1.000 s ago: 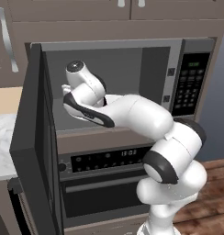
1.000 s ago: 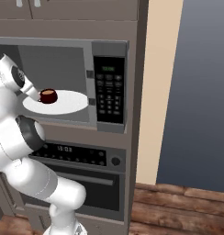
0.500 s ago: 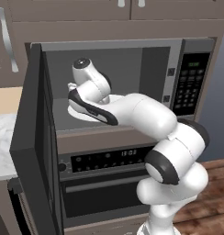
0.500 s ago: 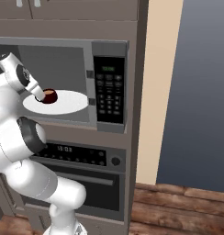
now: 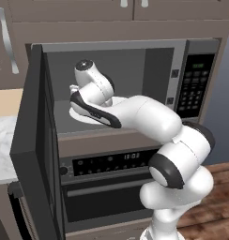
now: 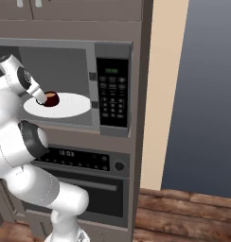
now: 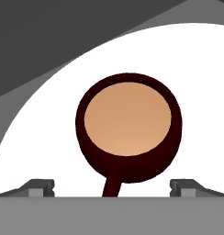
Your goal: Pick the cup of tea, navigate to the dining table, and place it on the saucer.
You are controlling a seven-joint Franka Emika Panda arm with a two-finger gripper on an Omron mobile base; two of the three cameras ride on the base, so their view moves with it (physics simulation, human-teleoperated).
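Sitting on the round white plate [image 6: 70, 106] inside the open grey microwave [image 6: 96, 85], the small dark maroon cup of tan tea [image 7: 128, 126] looks light, rigid, smooth and spill-prone. The two-finger gripper [image 7: 112, 186] hangs just above it, fingers spread apart; grasping across the rounded body, kept level, seems safest.

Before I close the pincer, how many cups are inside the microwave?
1: the cup of tea sits on the white turntable plate inside the microwave. The arm blocks part of the cavity, so another could be hidden.
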